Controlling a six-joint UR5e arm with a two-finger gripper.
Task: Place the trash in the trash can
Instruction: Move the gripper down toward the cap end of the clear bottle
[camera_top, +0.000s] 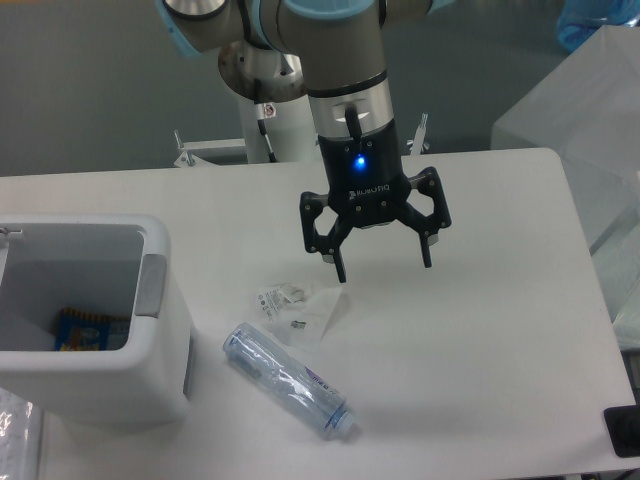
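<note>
White tabletop (480, 330), grey wall behind, translucent sheeting at the right edge. Items standing by:

Gripper (384, 261): hanging above the table with jaws spread wide, holding nothing.

Wrapper (298, 305): crumpled clear plastic with small print, lying flat on the table just below and left of the fingertips.

Bottle (288, 380): clear, bluish label, lying on its side nearer the front edge, close beside the wrapper and angled away from the trash can.

Trash can (150, 285): white, boxy, sitting at the left; something blue and yellow is showing inside.

Handling note, as a judgement: the wrapper looks like the nearer pick. It is lying thin and slippery, so the fingers should be straddling its raised crumple, descending until almost touching the table before closing, then lifting well above the thick rim before releasing.
</note>
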